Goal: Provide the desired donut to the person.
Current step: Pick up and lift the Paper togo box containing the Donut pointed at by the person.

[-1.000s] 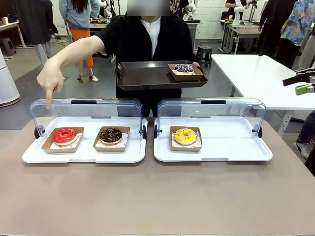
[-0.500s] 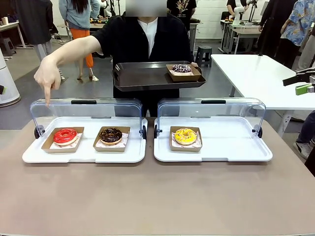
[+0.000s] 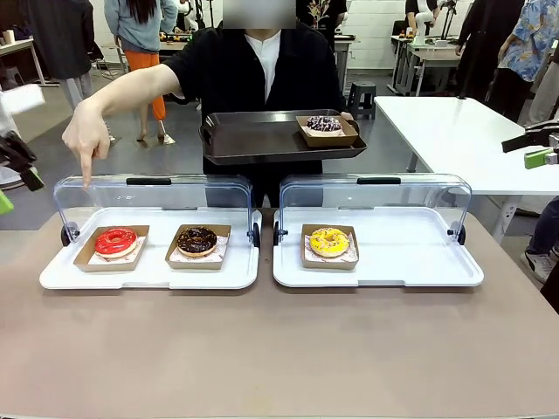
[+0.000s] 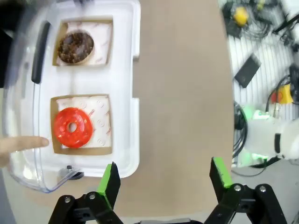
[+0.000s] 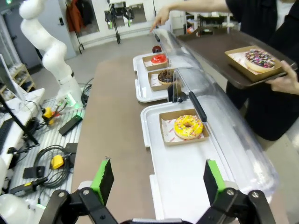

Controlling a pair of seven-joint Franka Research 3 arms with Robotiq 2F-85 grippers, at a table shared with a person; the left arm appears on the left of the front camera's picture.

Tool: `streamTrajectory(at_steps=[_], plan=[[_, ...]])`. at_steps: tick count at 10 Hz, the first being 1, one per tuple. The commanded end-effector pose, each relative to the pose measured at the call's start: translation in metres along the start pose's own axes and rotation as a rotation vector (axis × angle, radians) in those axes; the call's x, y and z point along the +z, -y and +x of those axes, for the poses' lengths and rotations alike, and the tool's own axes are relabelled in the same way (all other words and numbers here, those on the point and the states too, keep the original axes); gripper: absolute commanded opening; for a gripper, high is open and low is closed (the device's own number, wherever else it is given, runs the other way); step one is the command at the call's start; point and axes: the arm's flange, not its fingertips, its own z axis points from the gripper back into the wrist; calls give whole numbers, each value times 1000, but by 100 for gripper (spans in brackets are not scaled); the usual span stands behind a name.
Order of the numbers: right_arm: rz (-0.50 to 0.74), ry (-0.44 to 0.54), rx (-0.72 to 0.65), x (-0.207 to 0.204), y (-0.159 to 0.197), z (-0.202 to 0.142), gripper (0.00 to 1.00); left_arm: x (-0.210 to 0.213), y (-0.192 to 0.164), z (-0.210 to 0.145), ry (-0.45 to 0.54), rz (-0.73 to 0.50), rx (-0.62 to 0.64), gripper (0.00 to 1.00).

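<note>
The person (image 3: 262, 70) in black points a finger (image 3: 85, 179) down over the clear lid above the red donut (image 3: 116, 241). Their other hand holds a dark tray (image 3: 262, 138) carrying a sprinkled donut (image 3: 324, 124). In the left wrist view the red donut (image 4: 72, 127) lies in its paper tray, with the fingertip (image 4: 28, 143) beside it. My left gripper (image 4: 166, 176) hangs open and empty over the table, just off the tray's edge, and it shows at the far left (image 3: 16, 175) in the front view. My right gripper (image 5: 158, 179) is open and empty, high up beyond the right tray's far end.
A chocolate donut (image 3: 197, 240) shares the left white tray (image 3: 148, 278) with the red one. The yellow donut (image 3: 329, 242) sits alone in the right tray (image 3: 410, 262). Both clear lids (image 3: 376, 196) are rolled back. A white table (image 3: 454, 131) stands at the right.
My left arm has come into the front view at the left edge. The person's pointing hand and held tray have shifted only slightly.
</note>
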Motion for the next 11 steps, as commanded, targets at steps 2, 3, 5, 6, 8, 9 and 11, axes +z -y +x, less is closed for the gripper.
streamTrajectory(at_steps=[2,3,5,6,8,9,11], plan=[[-1,2,0,0,0,0,100,-62,4,13,-161,105,-43,100],[-1,2,0,0,0,0,100,-80,1,15,-179,119,-50,100],[-1,2,0,0,0,0,100,-101,-8,17,-167,93,-49,100],[-1,2,0,0,0,0,100,-107,-10,18,-176,96,-58,100],[-1,2,0,0,0,0,100,-105,-11,17,-153,127,-77,100],[-1,2,0,0,0,0,100,-110,-9,18,-161,85,-77,100],[-1,2,0,0,0,0,100,-110,-9,18,-161,85,-77,100]])
